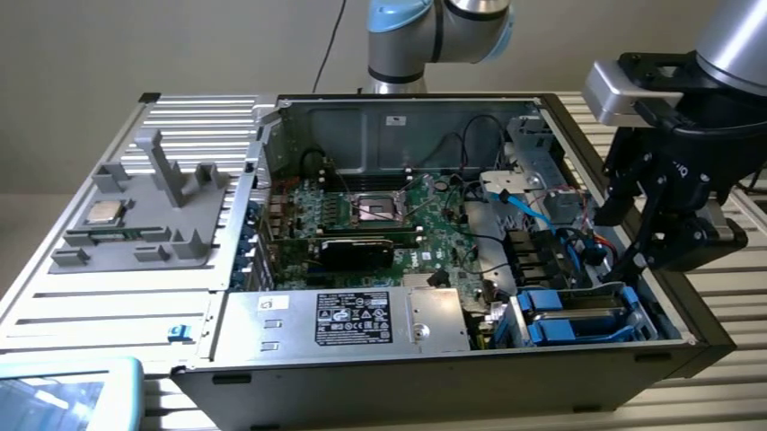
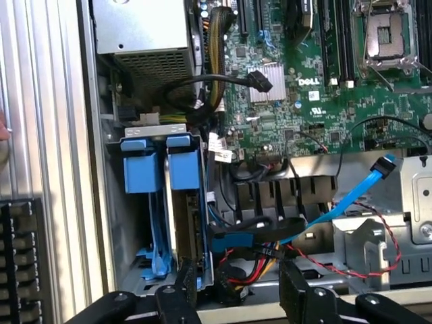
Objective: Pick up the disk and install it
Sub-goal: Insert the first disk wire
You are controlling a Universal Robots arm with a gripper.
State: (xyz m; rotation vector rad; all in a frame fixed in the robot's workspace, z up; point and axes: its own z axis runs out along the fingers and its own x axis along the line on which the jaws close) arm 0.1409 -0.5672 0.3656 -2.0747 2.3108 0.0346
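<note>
Nearest me, the disk sits slotted in the drive cage at the case's corner, on the exterior view's right. Just above it my pincer hangs wide open, gripping nothing. The motherboard lies beyond.

The hand hangs above the blue drive bay.

"DELL" in white print on motherboard.
</note>
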